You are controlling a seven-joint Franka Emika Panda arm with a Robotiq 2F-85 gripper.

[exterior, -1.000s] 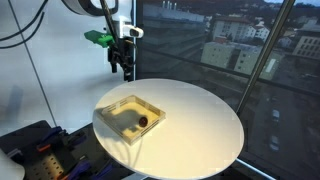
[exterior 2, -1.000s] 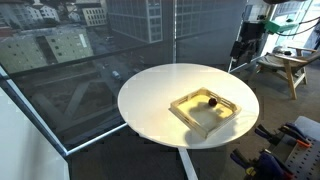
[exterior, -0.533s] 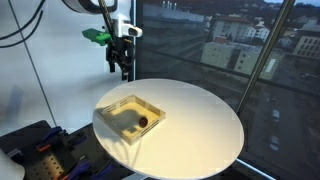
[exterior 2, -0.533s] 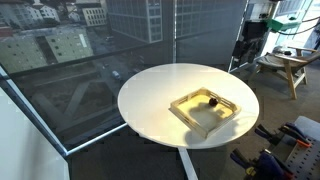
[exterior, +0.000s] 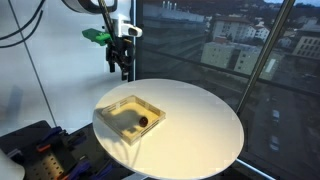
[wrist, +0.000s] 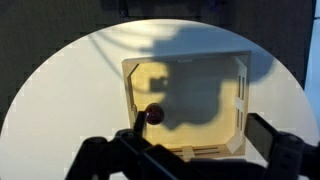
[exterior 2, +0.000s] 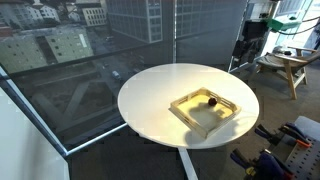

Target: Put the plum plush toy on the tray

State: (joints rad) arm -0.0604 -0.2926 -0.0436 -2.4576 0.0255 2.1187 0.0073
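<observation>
The plum plush toy [exterior: 143, 121] is a small dark maroon ball lying inside the tray [exterior: 128, 99], near one wall. It shows in the same place in both exterior views [exterior 2: 211, 100] and in the wrist view [wrist: 154, 114]. The square tray [exterior 2: 185, 118] has a pale tan floor and low walls [wrist: 127, 90] and rests on the round white table [exterior: 200, 120]. My gripper [exterior: 122, 65] hangs high above the table's edge, well clear of the tray [exterior 2: 243, 45]. In the wrist view the gripper [wrist: 200, 140] is open and empty, with dark fingers [wrist: 270, 135] apart.
The round table [exterior 2: 150, 95] stands on one pedestal beside large windows over a city. A wooden armchair [exterior 2: 285, 65] and dark equipment [exterior: 35, 150] stand on the floor near the table. The tabletop round the tray is bare white [wrist: 70, 90].
My gripper has moved very slightly sideways. The plum plush toy and the tray have not moved.
</observation>
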